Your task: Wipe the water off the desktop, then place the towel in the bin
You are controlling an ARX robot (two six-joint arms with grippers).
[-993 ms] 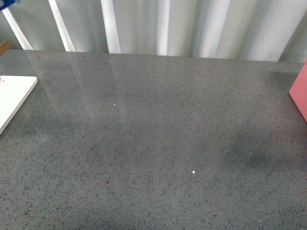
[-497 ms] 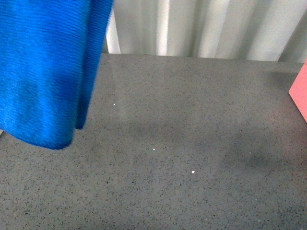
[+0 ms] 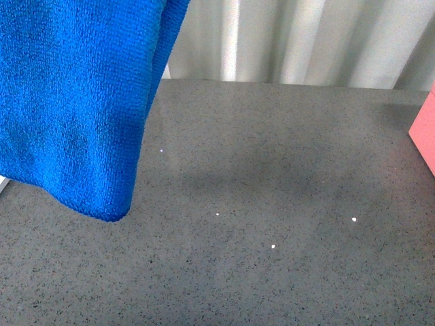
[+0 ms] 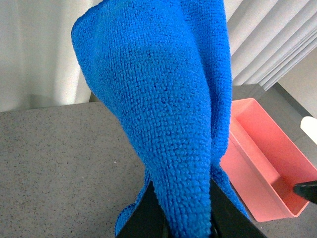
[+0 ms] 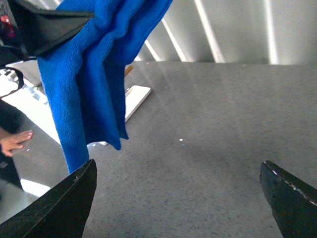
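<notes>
One limp towel (image 3: 75, 102), likely soft and light, hangs over the bench (image 3: 285, 170), left fingers (image 4: 143, 218) clamped on a bunched fold; right fingers (image 5: 64, 203) gape empty.

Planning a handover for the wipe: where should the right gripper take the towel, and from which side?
Probably the free lower corner of the towel, approached level from the robot's right. The left gripper pinches the bunched top, so the cloth hangs folded above the desktop, and its loose hem faces the open right gripper.
</notes>
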